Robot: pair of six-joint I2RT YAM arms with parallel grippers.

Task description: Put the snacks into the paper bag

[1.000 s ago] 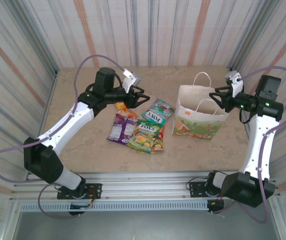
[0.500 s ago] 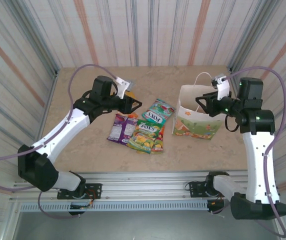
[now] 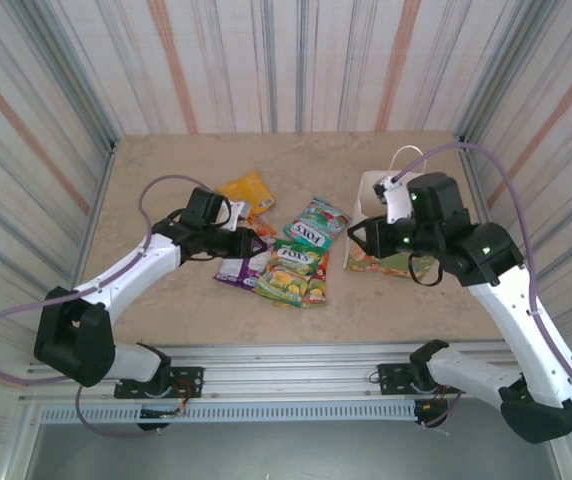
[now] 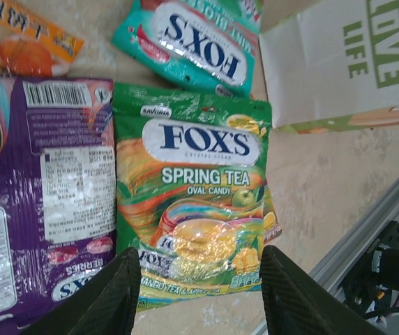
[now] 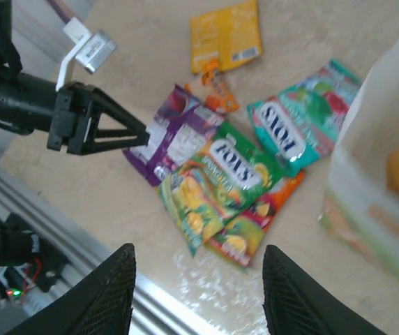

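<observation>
Where the snacks (image 3: 291,262) lie: middle of the counter (image 3: 166,180), left of the paper bag (image 5: 384,125).
Left pincer (image 4: 199,255): parted, empty, over the green packet (image 4: 192,188).
Right pincer (image 5: 198,251): parted, empty, beside the bag.

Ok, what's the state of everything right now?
Bag: upright, open.
Green packet: face up, atop orange packet.
Teal packet: face up on table.
Purple packet: barcode side up.
Gold packet: flat on table.
Left gripper: open, empty.
Right gripper: open, empty.
</observation>
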